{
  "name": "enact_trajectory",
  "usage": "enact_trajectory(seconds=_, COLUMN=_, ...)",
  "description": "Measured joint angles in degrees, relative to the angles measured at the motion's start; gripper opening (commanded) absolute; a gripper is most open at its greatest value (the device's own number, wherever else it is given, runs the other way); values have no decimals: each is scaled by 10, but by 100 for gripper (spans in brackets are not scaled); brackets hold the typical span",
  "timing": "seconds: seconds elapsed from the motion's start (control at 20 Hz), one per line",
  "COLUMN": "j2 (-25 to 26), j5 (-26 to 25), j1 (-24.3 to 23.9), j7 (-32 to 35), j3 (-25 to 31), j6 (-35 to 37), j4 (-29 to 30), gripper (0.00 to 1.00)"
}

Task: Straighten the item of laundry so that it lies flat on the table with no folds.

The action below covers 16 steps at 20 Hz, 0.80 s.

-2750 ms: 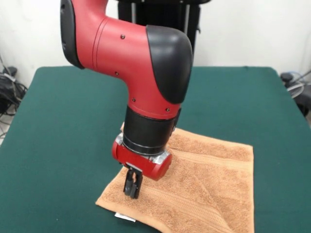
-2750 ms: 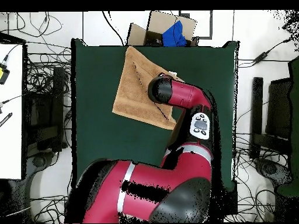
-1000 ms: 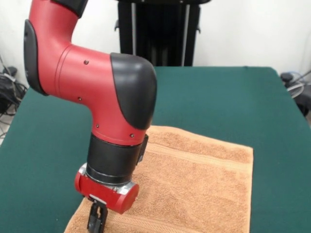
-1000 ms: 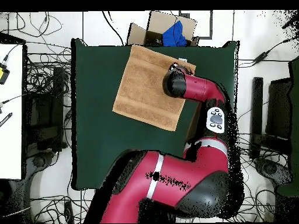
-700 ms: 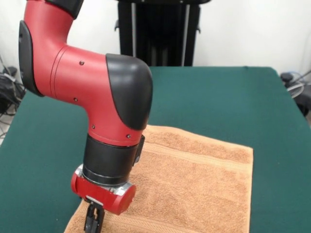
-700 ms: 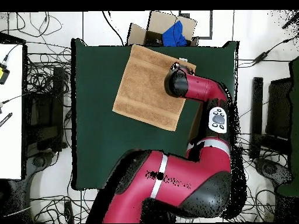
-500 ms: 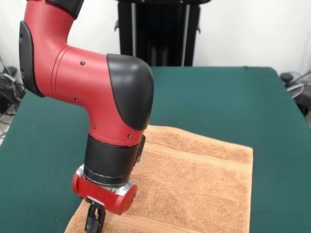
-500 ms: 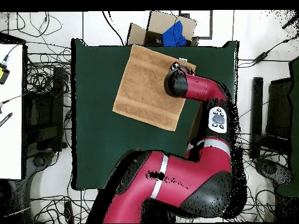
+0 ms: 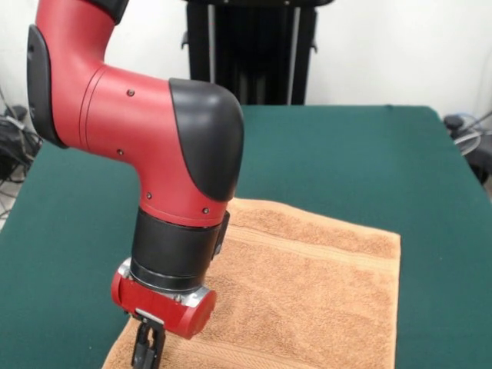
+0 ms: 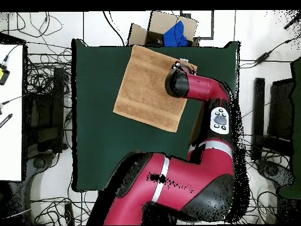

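The orange-tan towel (image 9: 307, 292) lies spread on the green table (image 9: 346, 154) with a woven stripe band along its far end. It looks mostly flat. My gripper (image 9: 147, 354) hangs tilted over the towel's near left corner, its two dark fingers close together and cut off by the picture's bottom edge. I cannot see whether they hold cloth. In the overhead view the towel (image 10: 147, 88) lies skewed near the table's (image 10: 100, 141) top edge. My wrist (image 10: 176, 82) covers its right edge and hides the gripper. A small light tag (image 10: 183, 60) shows beside the wrist.
A cardboard box with a blue thing in it (image 10: 167, 29) sits just beyond the table edge by the towel. The black pedestal (image 9: 250, 50) stands at the far side. Cables cover the floor around the table, and a white bench (image 10: 10, 112) stands at the left.
My arm has shifted slightly to the left in the front view over the towel's corner. The towel's outline has not visibly changed.
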Motion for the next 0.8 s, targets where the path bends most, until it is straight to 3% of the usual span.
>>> enact_trajectory(seconds=0.8, j2=19, j5=-1, j1=-8, j7=0, j3=6, j6=0, j4=-29, gripper=0)
